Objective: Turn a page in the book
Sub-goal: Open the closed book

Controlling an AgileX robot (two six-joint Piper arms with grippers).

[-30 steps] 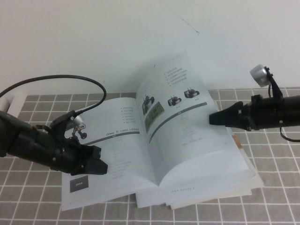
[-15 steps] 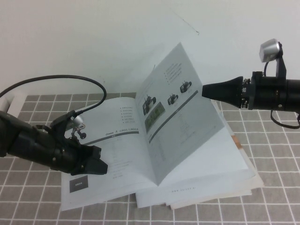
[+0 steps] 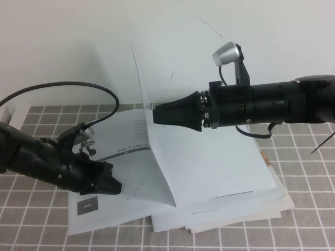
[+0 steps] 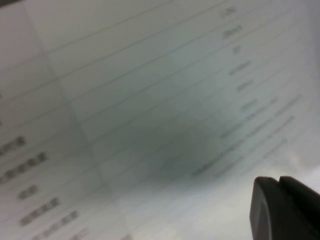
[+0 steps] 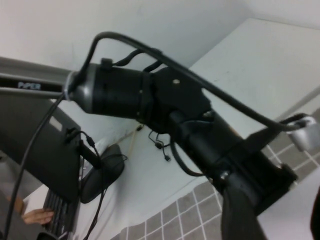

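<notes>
1. The large thin white softcover book [image 3: 209,172] lies open on the worktop [image 3: 309,225], which is covered with a grey cloth squared with pale lines, in front of a plain white wall [image 3: 68,47].
2. One white sheet, the page [image 3: 152,125], stands nearly upright from the spine in the middle of the book, its blank back facing the right-hand side.
3. The right claw [image 3: 157,114], a black tapered tip on a thick black arm reaching in from the right, meets the standing page at its upper part; I cannot tell whether its fingers are clenched or released.
4. The left claw [image 3: 116,187], black and pointed, rests on the left-hand printed page [image 3: 125,157] of the book, near a small dark box printed at that page's lower corner [image 3: 88,206]; its fingers look pressed together with nothing between them.
5. In the left wrist view the printed table lines of the left-hand page fill the frame, with the dark fingertips [image 4: 287,207] touching the paper.
6. A black cable [image 3: 68,86] loops over the left arm.
7. The right wrist view shows the left arm [image 5: 150,102] across the worktop.
</notes>
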